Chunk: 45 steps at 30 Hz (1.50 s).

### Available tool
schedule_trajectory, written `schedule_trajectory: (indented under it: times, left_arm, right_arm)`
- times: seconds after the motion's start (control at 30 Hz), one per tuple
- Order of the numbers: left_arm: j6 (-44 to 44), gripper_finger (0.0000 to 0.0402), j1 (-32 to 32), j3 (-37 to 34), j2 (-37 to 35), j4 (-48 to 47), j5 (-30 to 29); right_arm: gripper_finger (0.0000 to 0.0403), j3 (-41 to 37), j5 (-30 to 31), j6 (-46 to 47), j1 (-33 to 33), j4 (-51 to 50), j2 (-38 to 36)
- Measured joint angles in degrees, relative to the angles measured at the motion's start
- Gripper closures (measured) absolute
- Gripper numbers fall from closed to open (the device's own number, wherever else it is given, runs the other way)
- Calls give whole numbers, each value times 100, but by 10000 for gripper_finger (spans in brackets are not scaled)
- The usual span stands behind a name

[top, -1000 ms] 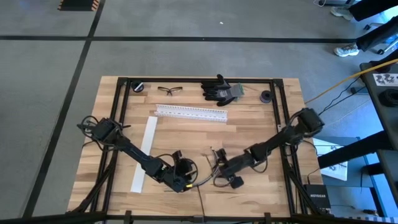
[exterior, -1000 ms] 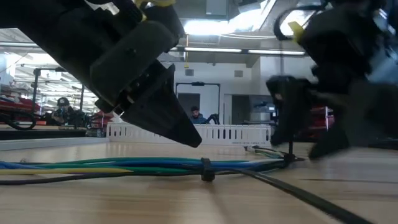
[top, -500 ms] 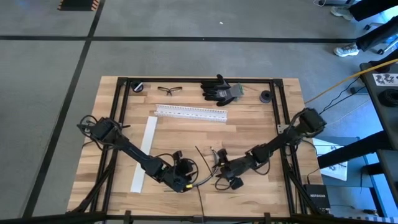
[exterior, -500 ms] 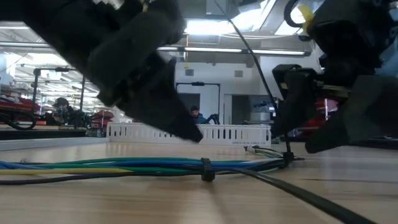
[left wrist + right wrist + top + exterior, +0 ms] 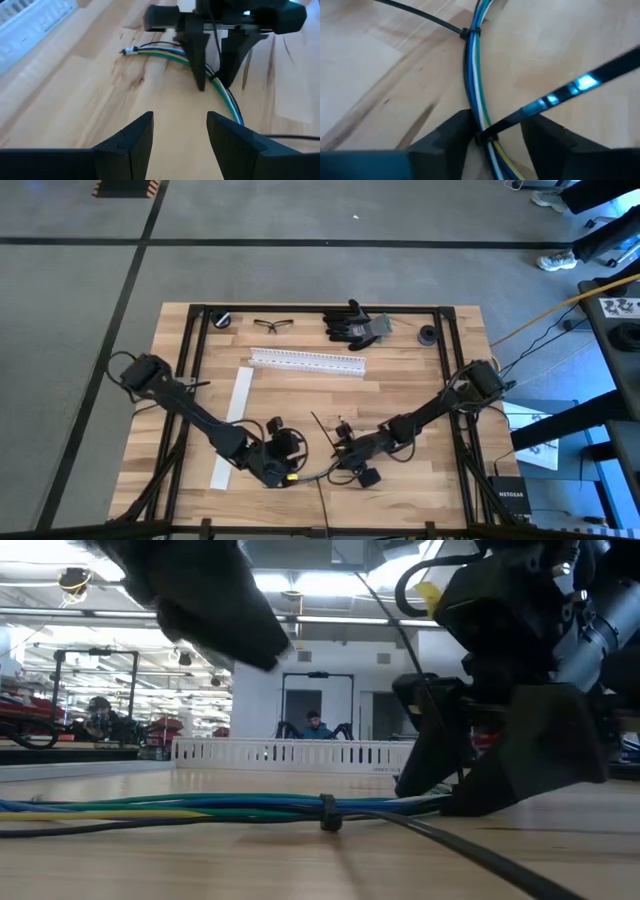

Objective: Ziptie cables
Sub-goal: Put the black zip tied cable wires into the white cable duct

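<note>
High view, my left gripper [image 5: 291, 463]: raised over the near part of the table [image 5: 400, 395], beside the bundle's bend; nothing between its fingers.
High view, my right gripper [image 5: 343, 458]: facing the left one across the cables [image 5: 318, 471], which run between the two.
High view, the far things: a white slotted rail [image 5: 307, 360], a flat white strip [image 5: 232, 426], safety glasses [image 5: 273, 325] and black gloves [image 5: 353, 324] all lie well apart from my fingers.
Low view, cables: blue, green, yellow and dark strands lie flat on the wood, bound by a black zip tie [image 5: 326, 812] (its head sits on top of the bundle).
Low view, my right gripper: its fingers [image 5: 430, 755] stand down at the bundle's end, where a second zip tie [image 5: 385, 610] rises as a thin black tail.
Left wrist view, my left fingers [image 5: 129, 141]: spread apart, bare wood between them, the cables ahead of the tips and not touching.
Left wrist view, right gripper: seen opposite, its two fingers straddling the bundle.
Right wrist view, my right fingers [image 5: 451, 134]: parted, one on each side of the cables [image 5: 474, 75], which pass straight through the gap.
Right wrist view, second tie [image 5: 565, 89]: its strap crosses the bundle just at my fingertips; I cannot tell whether I pinch it.
</note>
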Motion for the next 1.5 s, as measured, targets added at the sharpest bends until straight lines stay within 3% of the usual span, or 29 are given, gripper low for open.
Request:
schedule_trajectory:
  times: [0.27,0.53,0.77,0.93,1.1,1.3,1.5]
  left_arm:
    - [-243,233,-147,1,-626,-736,-86]
    - [115,233,-155,1,-1210,-870,-336]
    - [837,233,-50,1,-1850,-1439,-873]
    - [1578,233,307,1,-1998,-1623,-897]
    - [2066,233,929,1,-1999,-1895,-264]
    - [2169,233,1559,-46,-1999,-2121,1124]
    - [2686,233,1727,-415,-1998,-2151,1217]
  right_arm:
    - [390,11,-125,21,19,-183,22]
    - [398,422,-126,151,-123,-1082,-336]
    - [400,1198,566,-27,-485,-2959,-1047]
    - [401,2030,831,-165,-952,-4223,-1287]
    - [402,3060,1120,-306,-1423,-5449,-1305]
    - [402,3333,1134,-307,-1777,-5356,-1305]
    - [402,3296,1178,-318,-1838,-5233,-1299]
